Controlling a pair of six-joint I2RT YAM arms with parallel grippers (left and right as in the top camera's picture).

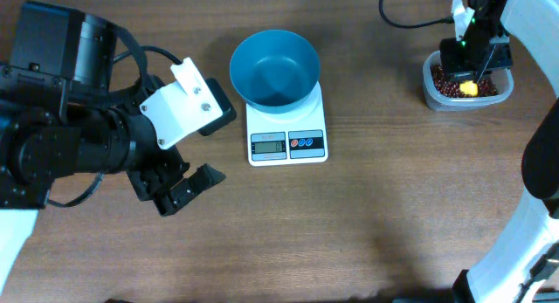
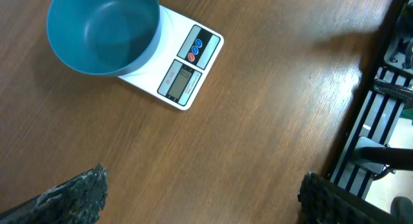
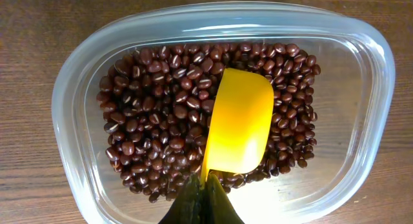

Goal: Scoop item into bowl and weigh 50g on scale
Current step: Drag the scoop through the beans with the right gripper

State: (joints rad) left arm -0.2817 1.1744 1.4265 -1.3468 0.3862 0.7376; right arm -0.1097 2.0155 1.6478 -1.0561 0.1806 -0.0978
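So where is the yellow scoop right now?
The yellow scoop is at the overhead view's far right, inside the clear tub, lying on the beans, held by the right gripper.

Robot lab bench, not a kitchen. Evidence: two robot arms share one wood-grain table (image 1: pixel 393 224). The left arm (image 1: pixel 61 146) is bulky and black with a white bracket, and the right arm (image 1: pixel 524 224) is white-shelled. A black cable (image 1: pixel 410 26) loops in near the top edge. The left wrist view shows a black slatted metal frame (image 2: pixel 368 127) past the table edge, which looks like rig hardware. Props on the surface: white digital scale (image 1: pixel 286 144) carrying a blue bowl (image 1: pixel 273 69), and a clear plastic tub (image 3: pixel 77 82) of red-brown beans (image 3: pixel 155 133) with a yellow scoop (image 3: pixel 240 121) in it.
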